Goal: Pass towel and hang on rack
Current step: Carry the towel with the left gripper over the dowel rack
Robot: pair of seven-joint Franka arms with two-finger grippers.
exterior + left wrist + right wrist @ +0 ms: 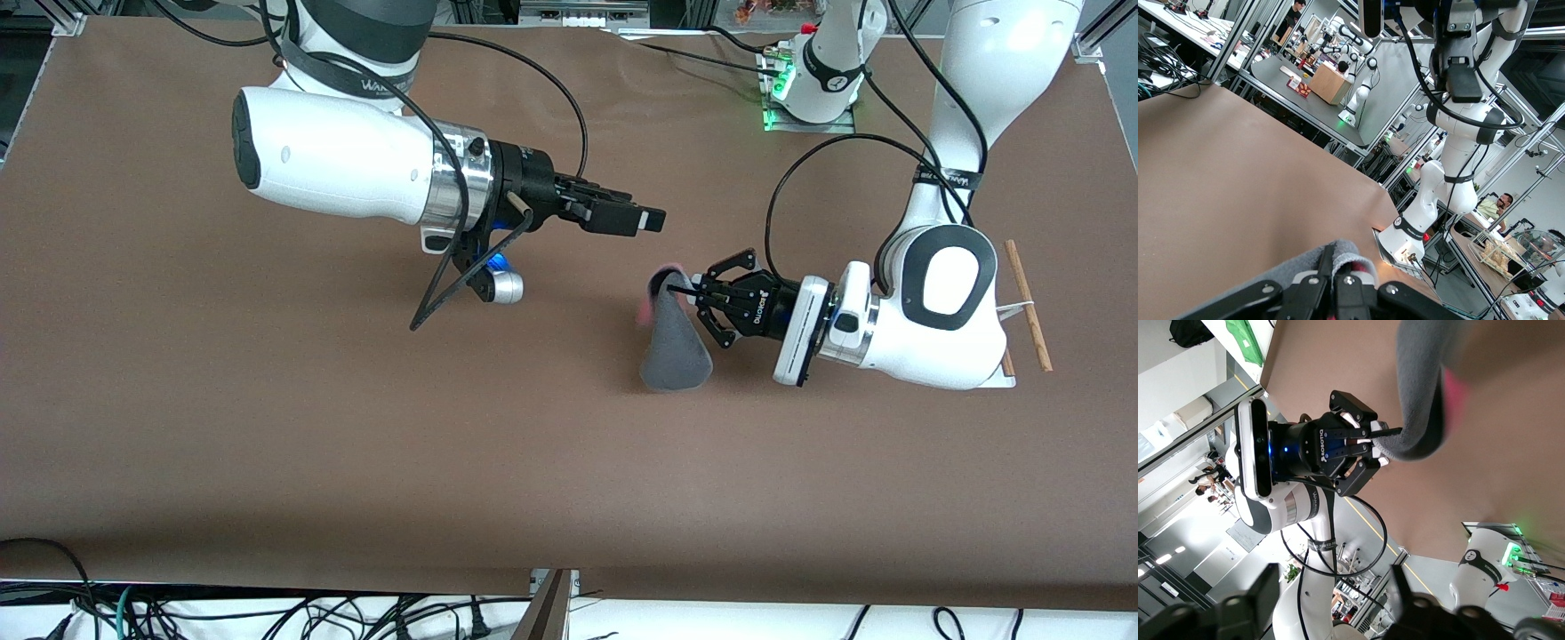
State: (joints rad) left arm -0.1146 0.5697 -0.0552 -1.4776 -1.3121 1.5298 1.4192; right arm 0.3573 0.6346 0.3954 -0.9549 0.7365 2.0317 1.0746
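Front view: the left gripper point(686, 291) is clamped on the top fold of the towel point(673, 348), holding it up over mid-table – grey side showing, a bit of pink at the pinch, the rest drooping in a cone toward the tabletop. The right gripper point(653, 220) is hanging over the table just beside the towel's top, toward the right arm's end; its fingers are apart w/ nothing between them. The rack point(1028, 304) is standing at the left arm's end, mostly hidden by the left arm.

Left wrist view: the left gripper point(1333, 279) is pinching a hump of grey towel point(1298, 265); the right gripper point(1463, 75) is showing overhead, fingers apart.

Right wrist view: the left gripper point(1379, 446) is gripping the towel point(1421, 393) at one end, cloth hanging limp – the right arm's own fingertips are at the frame edge, so nothing more to tell there.

Handling, as I judge it: light, soft, floppy, not fragile. It'll sag and swing, so any 2nd grip should probably take the edge close to the pinch, deep enough to hold.
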